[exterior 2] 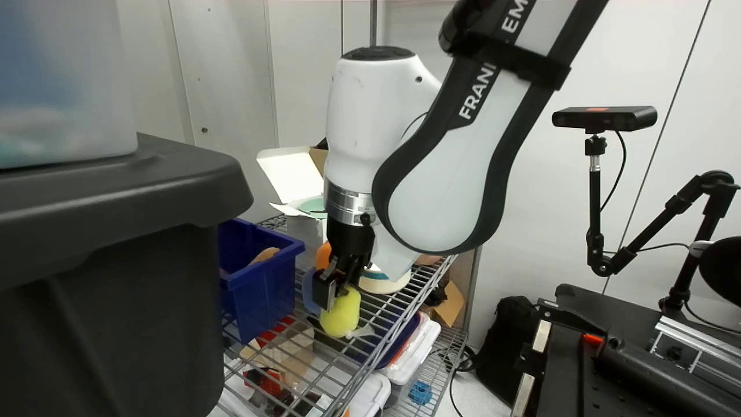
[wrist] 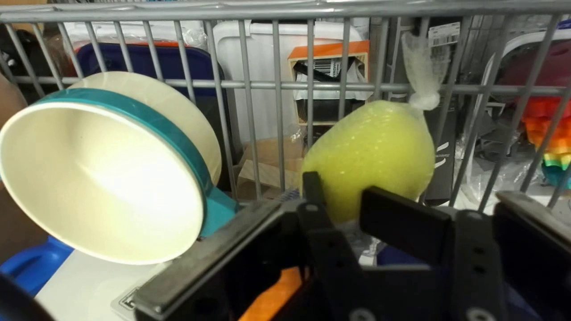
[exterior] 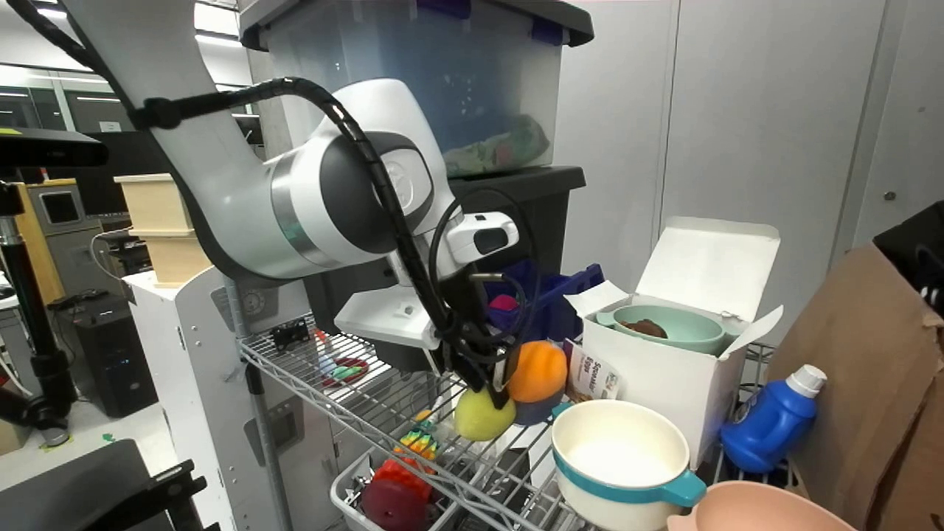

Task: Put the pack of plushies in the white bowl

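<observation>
Black gripper (wrist: 342, 191): pointing down, fingers (wrist: 401, 221) partly apart; the yellow toy (wrist: 379, 147) shows in the gap between their tips, though whether they squeeze it is unclear from these views.
Pack of plushies (exterior: 481, 418): right at the fingertips, over the wire shelf (wrist: 285, 13); yellow toy in see-through wrap with a knotted tail, orange toy (exterior: 538, 371) just beside it.
White bowl (exterior: 619, 442): mouth up on the shelf, near the pack, with a teal band and handles.
Printed card (exterior: 592, 377): between orange toy and carton.
Blue bin (exterior 2: 260, 301): on the shelf, near the pack.
White carton (exterior: 664, 383): just behind the white bowl, lid raised; pale green bowl (exterior: 689, 328) set in its top, something brown (exterior: 644, 327) inside.
Pink bowl (exterior: 767, 509): beside the white bowl, partly out of sight.
Blue bottle (exterior: 771, 420): white-capped, between carton and brown cardboard (exterior: 848, 383).
Clear tub (exterior: 487, 81): stacked on a black tub (exterior: 552, 228).
</observation>
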`<state>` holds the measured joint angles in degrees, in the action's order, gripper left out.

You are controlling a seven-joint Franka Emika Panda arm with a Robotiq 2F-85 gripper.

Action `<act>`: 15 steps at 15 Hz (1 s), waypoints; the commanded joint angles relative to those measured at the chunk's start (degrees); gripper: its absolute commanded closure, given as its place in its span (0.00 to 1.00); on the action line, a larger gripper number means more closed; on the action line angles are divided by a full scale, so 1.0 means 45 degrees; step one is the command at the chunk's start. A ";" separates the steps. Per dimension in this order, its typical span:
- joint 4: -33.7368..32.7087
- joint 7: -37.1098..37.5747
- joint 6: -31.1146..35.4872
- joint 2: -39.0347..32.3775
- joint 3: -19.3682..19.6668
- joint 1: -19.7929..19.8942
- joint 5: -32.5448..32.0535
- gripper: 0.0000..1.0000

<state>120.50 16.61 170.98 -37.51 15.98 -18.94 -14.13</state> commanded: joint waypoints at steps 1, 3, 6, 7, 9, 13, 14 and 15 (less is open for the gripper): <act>-0.0165 -0.0180 0.0098 -0.0356 0.0002 -0.0058 0.0364 0.99; -0.0118 -0.0194 0.0097 -0.0323 0.0032 -0.0047 0.0363 1.00; -0.0019 -0.0211 0.0117 -0.0219 0.0051 -0.0027 0.0350 0.99; -0.0011 -0.0214 0.0110 -0.0196 0.0057 -0.0025 0.0348 0.99; 0.0018 -0.0223 0.0095 -0.0130 0.0061 -0.0006 0.0352 0.99; 0.0553 -0.0338 0.0125 0.0789 0.0051 0.0003 0.0295 0.99; 0.0720 -0.0342 0.0146 0.1115 0.0088 -0.0027 0.0263 0.99; 0.0844 -0.0329 0.0155 0.1384 0.0117 -0.0055 0.0233 0.99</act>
<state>120.89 16.52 170.98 -36.33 16.32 -18.73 -14.11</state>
